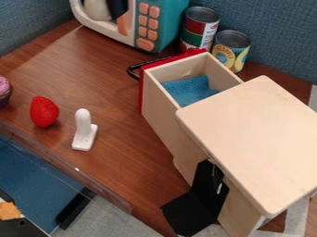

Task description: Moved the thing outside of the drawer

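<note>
Blue cloth (189, 91) lies inside the open red-fronted drawer (158, 111). Gripper opening and hold: cannot tell. Risk 1 — a low lift could drag cloth against the drawer's wall. Risk 2 — descent too near the cabinet top (248, 134) could cause a knock.

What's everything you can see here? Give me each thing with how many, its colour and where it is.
Cabinet: one, pale wood, right side
Drawer: one, pale wood with red front, pulled open from the cabinet
Handle: one, black, on the drawer's front
Soft piece: one, blue, inside the drawer
Cans: two, red-green-white and yellow-blue, behind the drawer
Toy microwave: one, teal and white, orange buttons, top
Strawberry: one, red, left
L-shaped piece: one, white, right of the strawberry
Cupcake: one, pink-topped, left edge
Bracket-like piece: one, black, beside the cabinet
Table: one, brown, underneath
</note>
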`<control>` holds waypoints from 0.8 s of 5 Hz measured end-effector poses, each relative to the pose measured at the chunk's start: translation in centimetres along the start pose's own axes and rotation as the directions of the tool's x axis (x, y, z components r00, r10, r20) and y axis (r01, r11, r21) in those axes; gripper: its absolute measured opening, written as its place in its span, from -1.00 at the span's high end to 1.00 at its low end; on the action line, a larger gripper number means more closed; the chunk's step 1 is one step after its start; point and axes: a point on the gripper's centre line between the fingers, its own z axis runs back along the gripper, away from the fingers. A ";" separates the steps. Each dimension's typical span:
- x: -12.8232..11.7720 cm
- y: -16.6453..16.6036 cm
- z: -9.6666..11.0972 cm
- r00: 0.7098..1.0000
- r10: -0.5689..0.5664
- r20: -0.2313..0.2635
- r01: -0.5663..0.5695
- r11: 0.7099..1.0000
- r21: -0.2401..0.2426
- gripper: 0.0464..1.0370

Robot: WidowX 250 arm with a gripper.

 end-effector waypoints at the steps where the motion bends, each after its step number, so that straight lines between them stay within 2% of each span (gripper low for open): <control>1: -2.1 4.3 -0.5 0.992 0.121 -0.030 -0.118 0.990 0.080 -0.65; 2: -3.1 6.7 -1.8 0.971 0.228 -0.069 -0.218 0.968 0.127 -0.65; 3: -4.2 8.5 -3.7 0.942 0.316 -0.115 -0.299 0.943 0.144 -0.65; 4: -4.9 9.3 -5.7 0.911 0.384 -0.149 -0.355 0.916 0.185 -0.65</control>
